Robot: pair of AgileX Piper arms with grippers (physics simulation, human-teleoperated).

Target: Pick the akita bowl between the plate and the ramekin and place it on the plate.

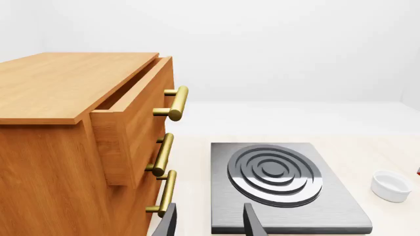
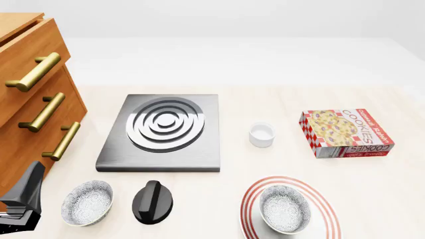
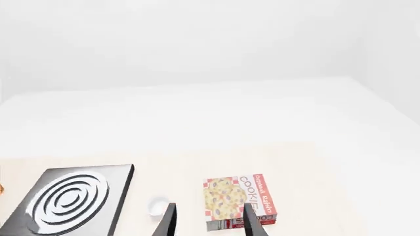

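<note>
In the front view, nearest the camera, the akita bowl point(image 2: 285, 208) sat upright on the plate point(image 2: 254, 199), inside its red rings, at about 5 o'clock in the frame. Its twin bowl point(image 2: 87, 202) stood on the counter point(image 2: 265, 164) at 7 o'clock, and a black knob-like object point(image 2: 153, 201) lay just beside the twin bowl, between it and the plate. Part of the left arm point(image 2: 23, 199) showed dark at the lower left edge, apart from the twin bowl.

Further out, the ramekin point(image 2: 262, 134) stood alone near the centre, at 12 o'clock from the plate and well clear of it. A single-burner stove plate point(image 2: 162, 132) lay at 9 o'clock from the ramekin, and a cookie box point(image 2: 346, 133) lay flat at its 3 o'clock. A wooden drawer cabinet point(image 2: 27, 114) with brass handles filled the left edge, its top drawer pulled partly out. Nothing stood over the bowl on the plate.

Only the left pair of jaws appeared in the front view. The left wrist view showed the left gripper point(image 1: 208, 220) with jaws spread and holding nothing, facing the stove plate point(image 1: 282, 187), the cabinet point(image 1: 66, 147) close alongside and the ramekin point(image 1: 391, 185) beyond. The right wrist view showed the right gripper point(image 3: 208, 220) likewise released and holding nothing, high above the cookie box point(image 3: 237, 201), the ramekin point(image 3: 157, 207) and the stove plate point(image 3: 69, 199). Neither wrist view showed the plate or either bowl.
</note>
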